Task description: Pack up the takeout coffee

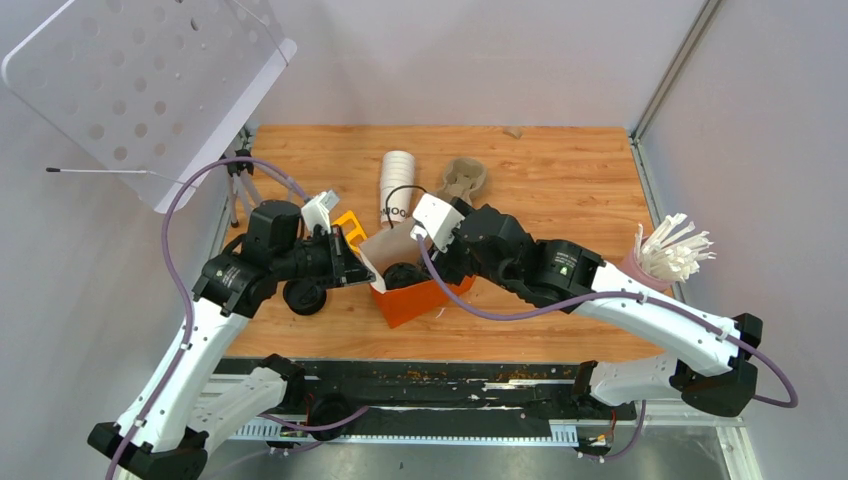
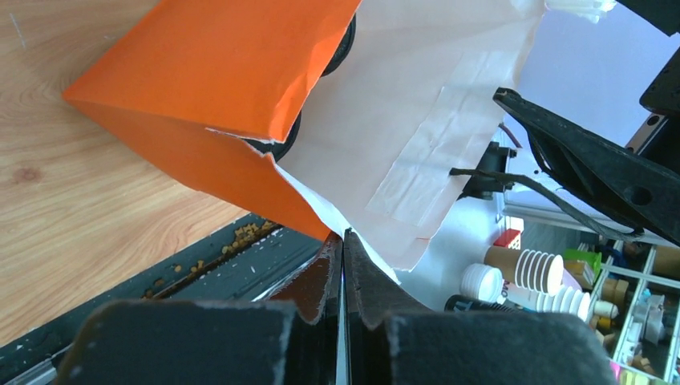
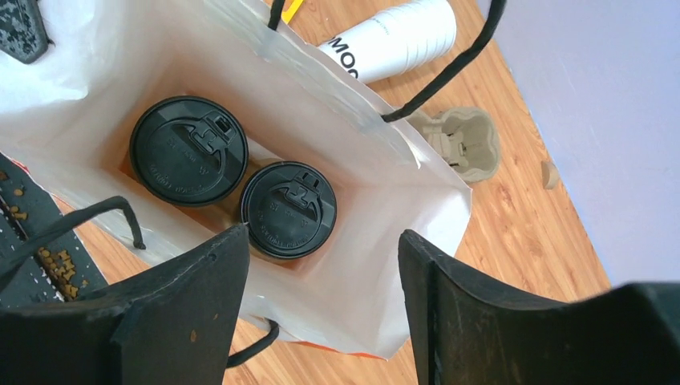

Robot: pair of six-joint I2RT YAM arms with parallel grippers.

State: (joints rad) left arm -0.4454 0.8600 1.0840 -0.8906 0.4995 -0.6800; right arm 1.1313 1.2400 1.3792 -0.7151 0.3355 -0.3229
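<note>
An orange paper bag [image 1: 425, 298] with a white inside stands open at the table's middle. Two cups with round black lids stand side by side in it, one at the left [image 3: 188, 151] and one at the right [image 3: 289, 210]; their sides are hidden. One lid shows in the top view [image 1: 405, 275]. My left gripper [image 2: 343, 241] is shut on the bag's rim [image 2: 377, 241] at its left side. My right gripper [image 3: 325, 305] is open and empty just above the bag's mouth, over the right cup.
A stack of lidless white cups [image 1: 397, 185] lies behind the bag, beside a cardboard cup carrier [image 1: 462, 180]. A round black lid-like thing [image 1: 305, 297] lies by the left arm. A cup of white stirrers [image 1: 670, 255] stands at the right edge.
</note>
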